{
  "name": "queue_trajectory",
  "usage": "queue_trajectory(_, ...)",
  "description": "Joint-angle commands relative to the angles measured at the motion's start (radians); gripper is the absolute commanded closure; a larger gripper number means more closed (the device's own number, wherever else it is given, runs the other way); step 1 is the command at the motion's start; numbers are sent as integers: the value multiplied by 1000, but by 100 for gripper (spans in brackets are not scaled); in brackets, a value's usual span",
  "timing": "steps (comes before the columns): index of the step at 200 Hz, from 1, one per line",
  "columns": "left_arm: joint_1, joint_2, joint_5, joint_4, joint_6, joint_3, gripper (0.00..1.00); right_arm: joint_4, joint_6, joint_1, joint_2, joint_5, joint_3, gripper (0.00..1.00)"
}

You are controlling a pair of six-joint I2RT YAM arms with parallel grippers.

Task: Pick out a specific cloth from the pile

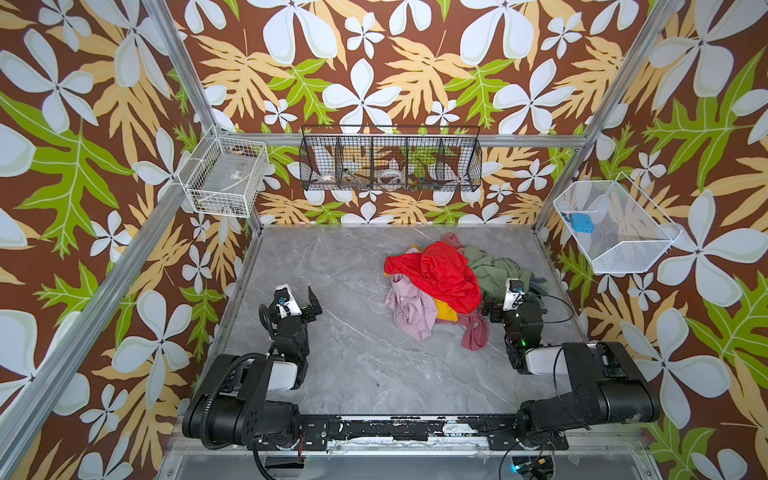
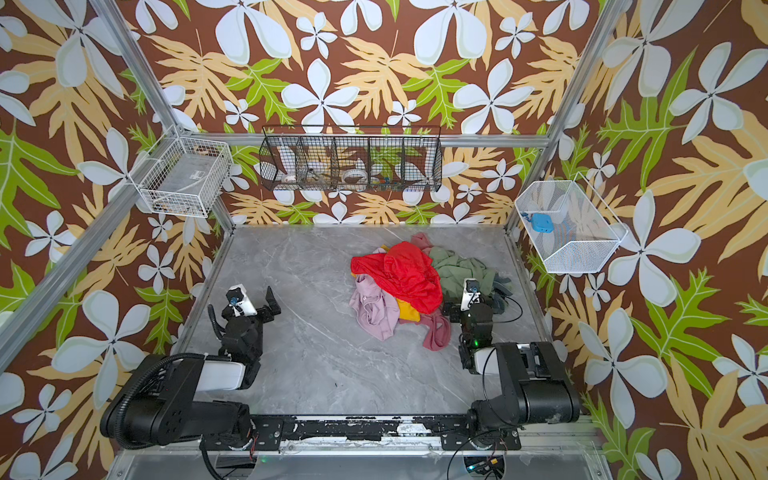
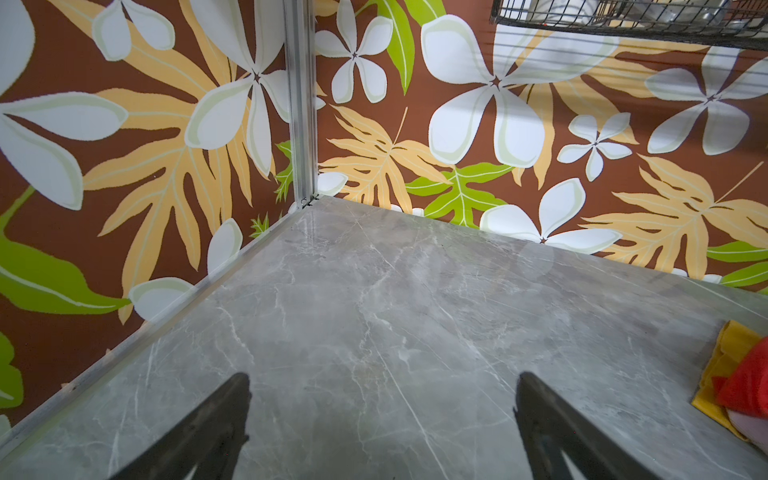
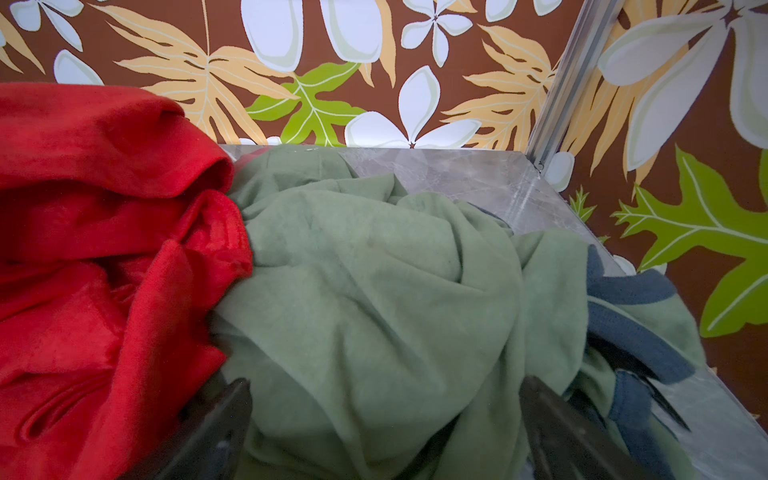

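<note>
shows the pile [image 1: 440,291] heaped on the grey marbled bench [image 1: 353,365], right of centre in both top views. finds the cloth [image 4: 374,291], sage green with grey-blue bands, on the pile's right side, touching the shiny red cloth [image 4: 104,249] draped across the top. places a lilac-pink garment [image 1: 409,311] at the pile's left, a yellow piece [image 1: 446,313] under the red one, a dusty rose piece [image 1: 473,341] at the near edge. has the right claw [image 4: 384,382] spread apart right at the cloth, a green bulge between its 2 fingers, clamped on nothing. has the left claw [image 3: 382,378] spread apart too, over bare bench, well apart from the pile, holding nothing. catches just a yellow-and-red corner in the left wrist view.
</note>
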State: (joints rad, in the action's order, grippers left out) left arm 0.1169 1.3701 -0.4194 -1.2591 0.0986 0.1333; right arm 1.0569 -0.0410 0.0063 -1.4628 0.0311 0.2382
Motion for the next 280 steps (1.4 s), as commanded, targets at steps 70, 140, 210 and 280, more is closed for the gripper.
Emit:
queue_trajectory(70,11,-241,-73,374,20,127,0,-567,-75,-17,231,-66,228,2)
queue_trajectory(140,116,-338,16,606,197,274,0,-841,-332,-131,331,-206,372,3)
queue_trajectory(210,381,-154,-3,661,161,378,0,-918,-532,-376,278,-389,326,14)
queue_trajectory(280,454,-65,40,678,144,417,0,-863,-616,-493,134,-401,296,23)
